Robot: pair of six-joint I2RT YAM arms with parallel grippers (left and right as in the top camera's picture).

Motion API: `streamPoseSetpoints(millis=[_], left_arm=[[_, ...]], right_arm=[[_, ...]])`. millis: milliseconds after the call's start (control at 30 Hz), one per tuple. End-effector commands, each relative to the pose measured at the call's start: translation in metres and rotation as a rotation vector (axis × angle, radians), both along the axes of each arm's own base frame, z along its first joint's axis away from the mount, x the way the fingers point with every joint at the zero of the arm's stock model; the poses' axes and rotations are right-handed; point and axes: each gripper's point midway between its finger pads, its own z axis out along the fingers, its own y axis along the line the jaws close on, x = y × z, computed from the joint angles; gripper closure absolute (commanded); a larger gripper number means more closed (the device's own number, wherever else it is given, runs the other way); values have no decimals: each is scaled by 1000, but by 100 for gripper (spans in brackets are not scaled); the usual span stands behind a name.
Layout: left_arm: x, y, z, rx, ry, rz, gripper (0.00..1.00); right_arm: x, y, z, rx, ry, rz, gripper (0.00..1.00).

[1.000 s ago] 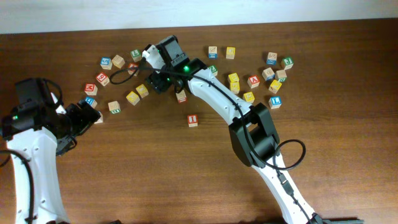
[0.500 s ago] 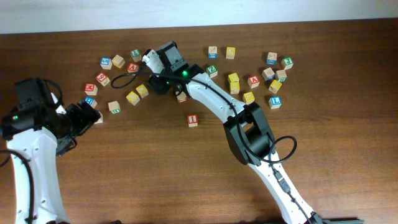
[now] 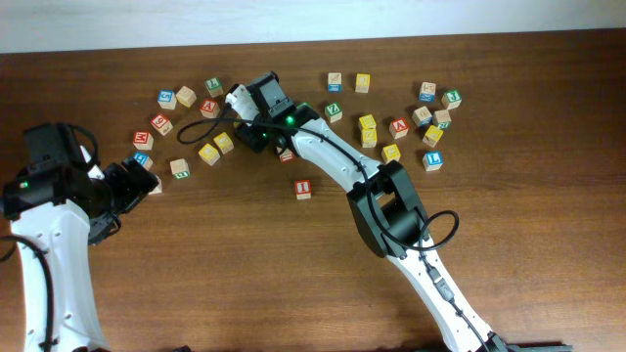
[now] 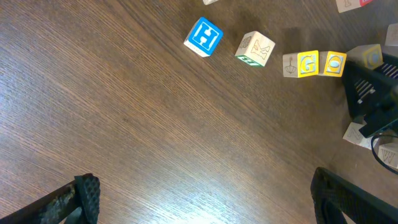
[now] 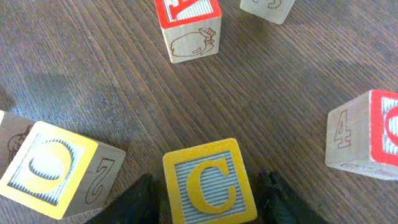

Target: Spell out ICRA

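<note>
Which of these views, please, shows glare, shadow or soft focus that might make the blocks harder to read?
Overhead: evenly lit and sharp, but letters are tiny. Left wrist: a pale sheen on the table at lower middle; the H block is crisp. Right wrist: the C block is sharp, a soft shadow darkens the table at left, and the hand's fingers are dark and blurred.
</note>
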Motion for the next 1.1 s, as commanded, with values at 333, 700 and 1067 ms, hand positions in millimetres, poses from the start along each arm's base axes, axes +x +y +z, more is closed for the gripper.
streamPoseSetpoints(millis=[333,700,1067], left_arm=[[2,4,3,24,-3,-5,1],[0,3,3,21,2,-5,1],[2,4,2,23,-3,-4,1]], right_arm=[[-4,7,41,44,-11,-9,76],[-17,-55,183,28,-41,-167,75],[-105,-174,151,-266,454,-378,76]])
